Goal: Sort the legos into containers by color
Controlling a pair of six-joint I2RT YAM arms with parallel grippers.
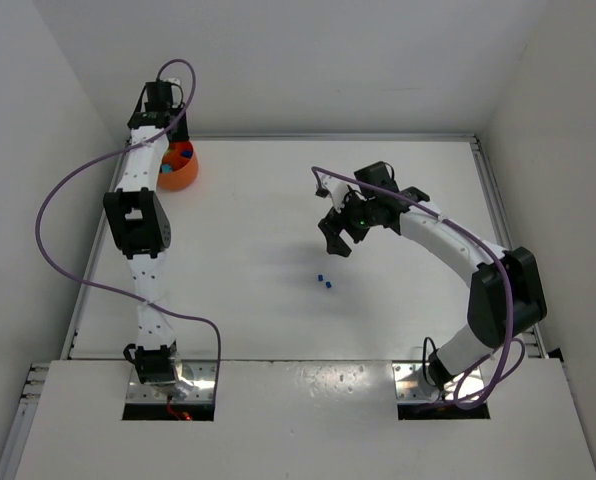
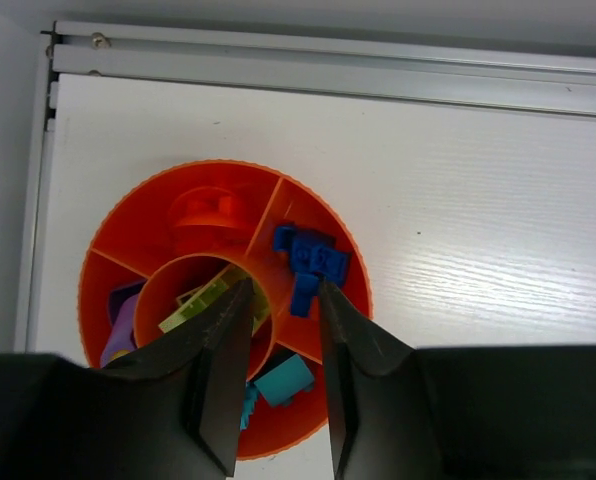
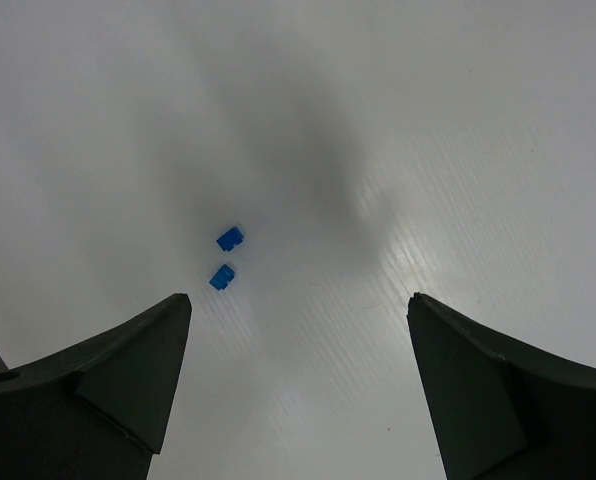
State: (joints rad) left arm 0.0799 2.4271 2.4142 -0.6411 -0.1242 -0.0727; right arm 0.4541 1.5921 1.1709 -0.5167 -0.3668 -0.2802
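The round orange bowl stands at the far left of the table. In the left wrist view its rim rings compartments holding an orange piece, blue pieces, a teal brick, purple pieces and lime green pieces in the centre cup. My left gripper hovers above the bowl, its jaws slightly apart and empty; the top view shows it over the bowl. Two tiny blue legos lie mid-table, one next to the other. My right gripper is wide open and empty above the table, just beyond them.
A metal rail runs along the table's far edge just behind the bowl, and the left edge is close beside it. White walls enclose the table on three sides.
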